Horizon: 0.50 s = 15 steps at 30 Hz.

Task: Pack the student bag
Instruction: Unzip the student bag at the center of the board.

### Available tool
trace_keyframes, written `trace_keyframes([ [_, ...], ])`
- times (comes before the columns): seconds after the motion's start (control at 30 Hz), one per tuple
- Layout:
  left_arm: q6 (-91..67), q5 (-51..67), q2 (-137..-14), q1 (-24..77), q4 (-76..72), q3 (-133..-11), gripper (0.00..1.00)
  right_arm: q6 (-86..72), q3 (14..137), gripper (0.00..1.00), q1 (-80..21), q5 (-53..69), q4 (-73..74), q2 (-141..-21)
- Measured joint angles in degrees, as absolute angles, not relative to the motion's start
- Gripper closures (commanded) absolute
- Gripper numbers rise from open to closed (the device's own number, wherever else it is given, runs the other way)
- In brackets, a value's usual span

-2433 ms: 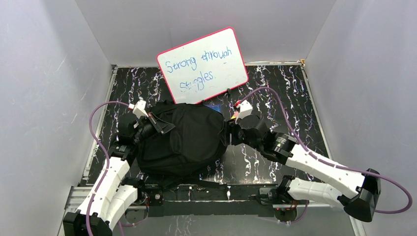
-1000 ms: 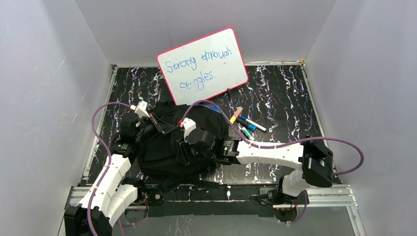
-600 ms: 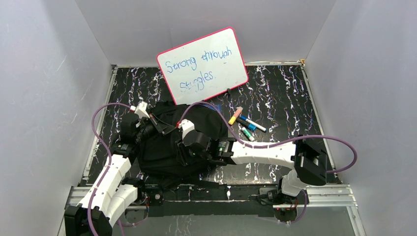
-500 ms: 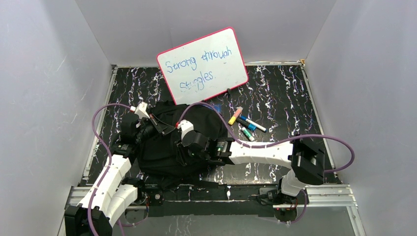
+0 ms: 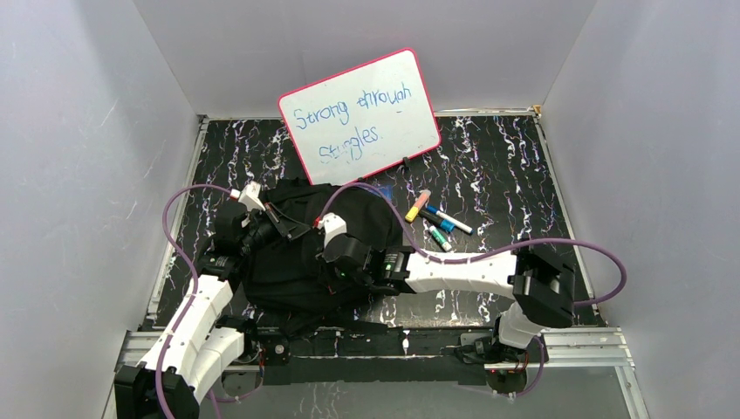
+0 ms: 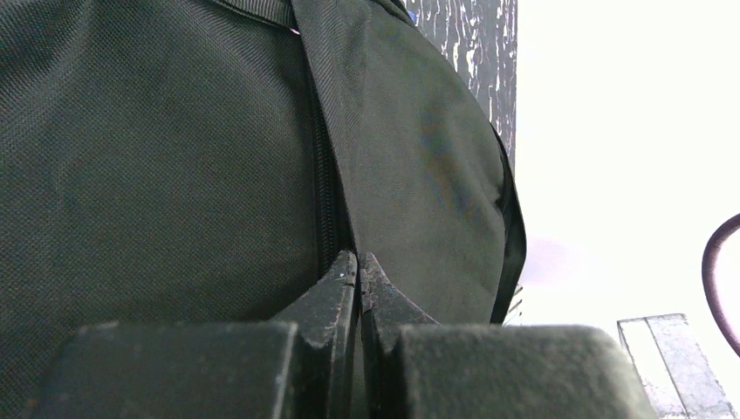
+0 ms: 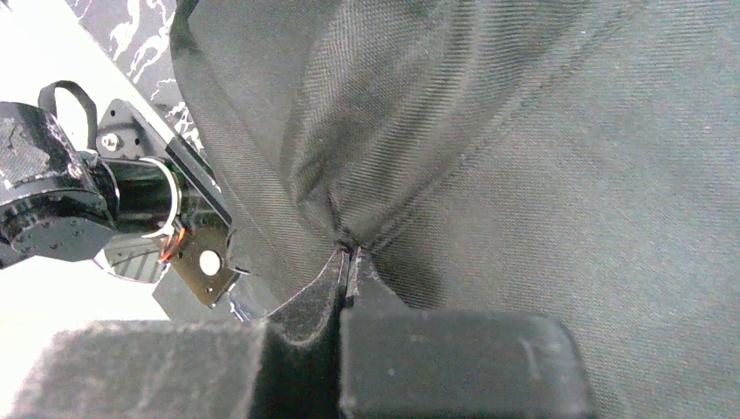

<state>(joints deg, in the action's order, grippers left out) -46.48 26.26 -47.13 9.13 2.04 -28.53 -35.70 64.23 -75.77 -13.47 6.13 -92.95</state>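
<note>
Student bag [image 5: 284, 272]: we hold it both sides; left gripper [image 6: 358, 262] clamped at zipper edge, right gripper [image 7: 347, 253] pinching, seemingly, a centre fold.

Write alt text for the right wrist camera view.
The right tool is shut, pinching a puckered fold of the black student bag, whose fabric fills most of the frame. A marbled table shows top left.
</note>
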Motion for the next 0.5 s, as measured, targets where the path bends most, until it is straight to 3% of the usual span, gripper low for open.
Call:
trace_keyframes([
  [0.5, -43.3, 24.6, -46.4, 9.1, 4.8, -28.5, 1.0, -38.9, 57.3, 1.0, -75.9, -22.7, 11.7, -75.7],
])
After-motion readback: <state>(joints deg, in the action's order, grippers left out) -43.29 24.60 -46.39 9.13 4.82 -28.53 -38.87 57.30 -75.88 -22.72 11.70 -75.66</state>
